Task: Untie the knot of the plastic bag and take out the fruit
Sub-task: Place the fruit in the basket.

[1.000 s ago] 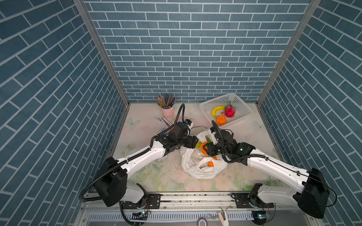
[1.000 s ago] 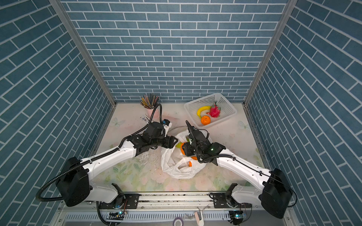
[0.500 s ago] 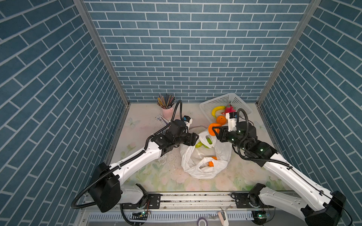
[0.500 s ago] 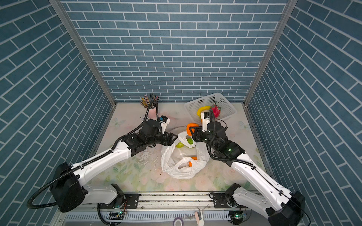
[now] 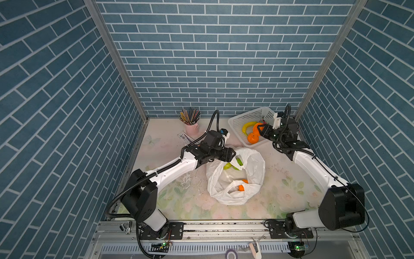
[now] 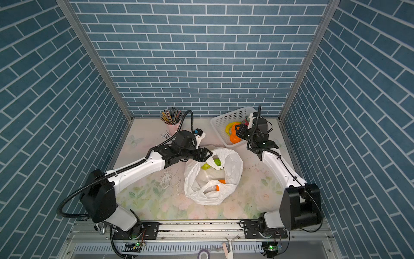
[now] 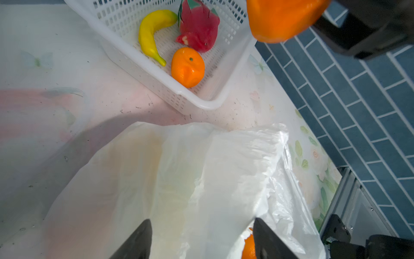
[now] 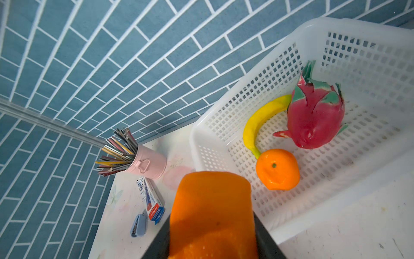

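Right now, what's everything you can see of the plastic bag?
The plastic bag is thin, crinkly, translucent white film, slumped on the floral table, mouth open, no knot seen. Green fruit and oranges show inside. The left hand sits at its far rim, jaws apart over the film.

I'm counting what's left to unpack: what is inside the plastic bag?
In the bag, two green fruits show through its open mouth, and orange fruit through a handle loop. Its white film covers the rest, so whether more lies inside cannot be told.

Plastic bag lies mid-table — basket behind it rightward, cup behind leftward.
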`<action>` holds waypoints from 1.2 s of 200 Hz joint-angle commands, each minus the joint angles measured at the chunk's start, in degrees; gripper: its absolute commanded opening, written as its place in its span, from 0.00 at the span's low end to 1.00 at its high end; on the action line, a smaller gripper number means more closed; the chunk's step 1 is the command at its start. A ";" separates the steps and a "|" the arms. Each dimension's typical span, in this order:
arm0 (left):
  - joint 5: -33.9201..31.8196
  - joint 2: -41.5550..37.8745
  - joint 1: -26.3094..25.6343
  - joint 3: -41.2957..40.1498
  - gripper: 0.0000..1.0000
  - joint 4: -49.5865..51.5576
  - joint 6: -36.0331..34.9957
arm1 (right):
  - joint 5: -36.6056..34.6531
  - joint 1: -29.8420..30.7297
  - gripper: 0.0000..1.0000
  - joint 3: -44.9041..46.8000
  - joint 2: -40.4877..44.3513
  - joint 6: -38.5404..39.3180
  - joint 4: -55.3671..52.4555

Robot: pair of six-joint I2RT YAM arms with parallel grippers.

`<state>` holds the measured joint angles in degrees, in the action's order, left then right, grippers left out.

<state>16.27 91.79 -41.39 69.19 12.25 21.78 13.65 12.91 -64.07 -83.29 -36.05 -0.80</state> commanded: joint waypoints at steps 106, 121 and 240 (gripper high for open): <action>2.02 5.18 -0.21 -11.29 0.25 2.27 -0.77 | 8.06 -3.16 0.45 -23.37 -32.04 3.30 1.39; 1.53 3.67 -0.16 -11.81 0.27 1.76 -0.18 | 10.07 -2.94 0.45 -25.87 -35.44 2.96 1.12; -3.71 -13.89 1.65 -12.73 0.79 3.06 3.52 | 13.23 -0.29 0.68 -30.71 -44.39 2.38 0.35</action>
<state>13.96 79.88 -40.51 56.31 13.39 24.10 27.11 12.03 -94.41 -128.46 -34.17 2.13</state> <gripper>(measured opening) 0.770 0.620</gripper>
